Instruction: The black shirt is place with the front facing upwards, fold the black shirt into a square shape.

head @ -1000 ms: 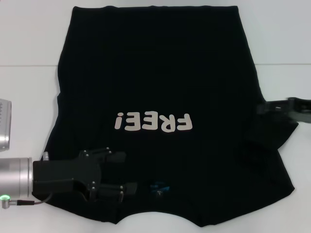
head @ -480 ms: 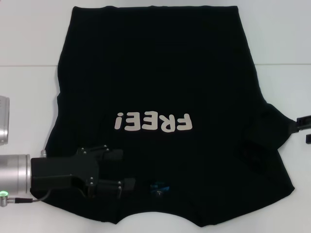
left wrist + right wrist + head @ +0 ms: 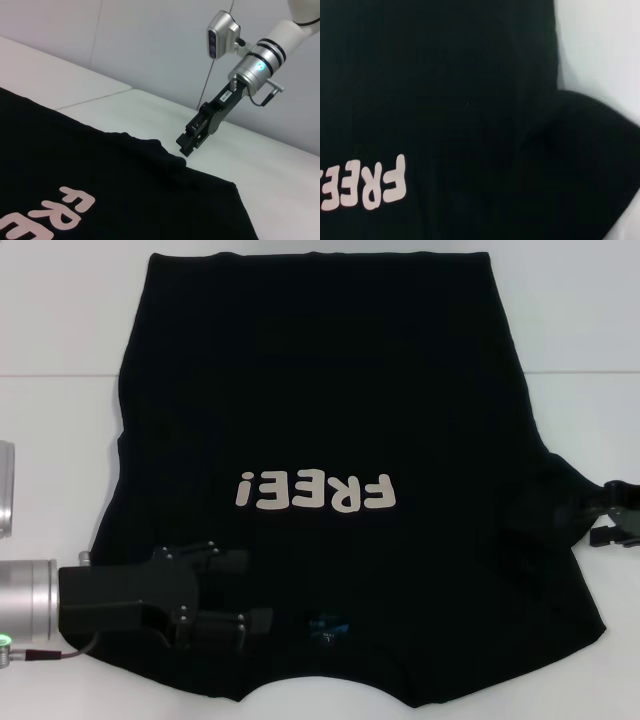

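The black shirt [image 3: 320,390] lies spread flat on the white table, front up, its off-white "FREE!" print [image 3: 315,492] reading upside down from the head. My left gripper [image 3: 245,590] hovers open over the shirt's near left part, beside the collar, with nothing between its fingers. At the right edge my right gripper [image 3: 612,512] stands open, its fingers on either side of the tip of the right sleeve [image 3: 570,505]. The left wrist view shows that right gripper [image 3: 184,147] low at the shirt's [image 3: 100,170] edge. Shirt cloth [image 3: 445,75] and print fill most of the right wrist view.
The white table [image 3: 60,320] shows bare around the shirt, with a seam line crossing it at the far side. A small blue neck label [image 3: 328,624] sits at the collar. My left arm's silver wrist [image 3: 25,600] lies along the near left edge.
The right gripper pulled away to the right off the sleeve, then came back in and lower to the sleeve tip. The left gripper drifted slightly left and farther away.
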